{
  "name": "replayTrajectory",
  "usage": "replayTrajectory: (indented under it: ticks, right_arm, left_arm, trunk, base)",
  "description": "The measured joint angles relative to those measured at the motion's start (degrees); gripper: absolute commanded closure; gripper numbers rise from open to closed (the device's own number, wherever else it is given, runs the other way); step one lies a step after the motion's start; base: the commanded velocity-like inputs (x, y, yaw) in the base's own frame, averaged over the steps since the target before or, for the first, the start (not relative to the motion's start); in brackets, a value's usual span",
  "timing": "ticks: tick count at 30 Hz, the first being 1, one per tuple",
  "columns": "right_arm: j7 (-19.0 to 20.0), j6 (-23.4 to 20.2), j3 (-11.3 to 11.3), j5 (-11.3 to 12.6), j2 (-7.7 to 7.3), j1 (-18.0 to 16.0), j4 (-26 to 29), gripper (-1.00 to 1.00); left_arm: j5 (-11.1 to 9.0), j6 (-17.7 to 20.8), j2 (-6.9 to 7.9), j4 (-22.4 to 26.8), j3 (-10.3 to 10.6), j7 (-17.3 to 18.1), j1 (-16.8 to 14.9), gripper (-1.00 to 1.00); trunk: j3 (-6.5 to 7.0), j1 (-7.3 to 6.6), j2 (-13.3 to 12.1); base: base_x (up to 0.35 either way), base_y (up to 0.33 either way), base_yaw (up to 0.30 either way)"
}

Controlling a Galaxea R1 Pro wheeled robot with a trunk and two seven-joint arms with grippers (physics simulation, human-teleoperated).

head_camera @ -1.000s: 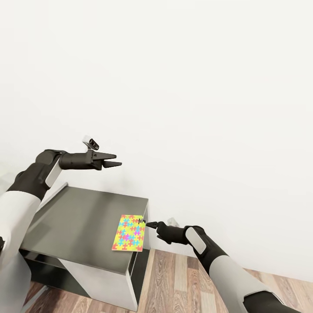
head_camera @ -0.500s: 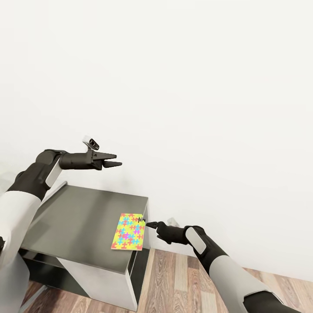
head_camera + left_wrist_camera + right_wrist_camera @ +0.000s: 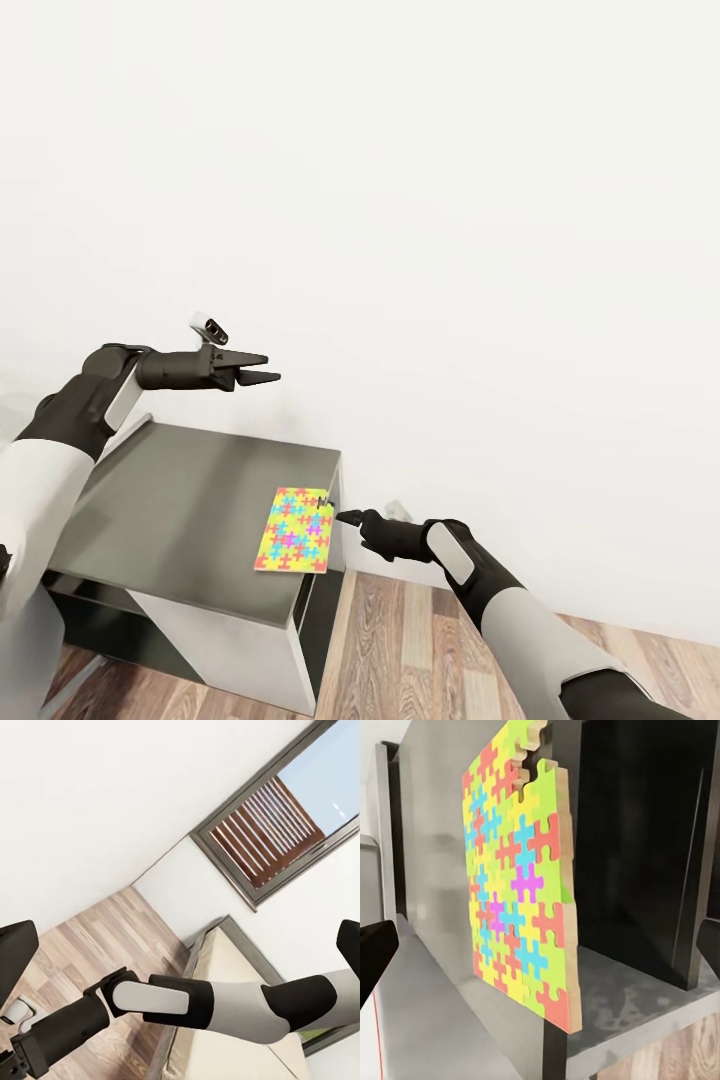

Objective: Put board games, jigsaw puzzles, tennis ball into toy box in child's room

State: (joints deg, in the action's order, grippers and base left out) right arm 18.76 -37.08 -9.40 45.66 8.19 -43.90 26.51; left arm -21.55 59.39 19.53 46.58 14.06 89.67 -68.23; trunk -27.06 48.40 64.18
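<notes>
One jigsaw puzzle (image 3: 293, 530), a thin multicoloured square, lies flat at the right edge of a low dark grey desk (image 3: 180, 500). My right gripper (image 3: 335, 514) is open at that edge, level with the desk top, its fingertips right at the puzzle's side. In the right wrist view the jigsaw puzzle (image 3: 517, 892) stands between the two spread fingers. My left gripper (image 3: 272, 367) hovers open and holding nothing above the desk's back edge. The bed (image 3: 232, 956) with its beige mattress shows in the left wrist view. The board games, tennis ball, table and toy box are out of view.
A plain white wall rises right behind the desk. The desk has a white side panel (image 3: 240, 650) and an open dark shelf (image 3: 645, 870) under the top. Wood-plank floor (image 3: 420, 650) lies to its right. A dark-framed window (image 3: 277, 825) is above the bed.
The desk and the puzzle have shifted very slightly left in the head view. Both arms keep the same pose.
</notes>
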Motion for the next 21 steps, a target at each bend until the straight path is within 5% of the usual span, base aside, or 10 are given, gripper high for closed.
replayTrajectory:
  ticks: [21]
  right_arm:
    - [0.01,0.02,0.00,0.00,-0.01,0.00,-0.03,-1.00]
  left_arm:
    - [-1.57,0.00,-0.04,-0.04,0.06,-0.01,0.00,-1.00]
  trunk:
    - [0.00,0.00,0.00]
  base:
    - [0.000,0.065,0.000]
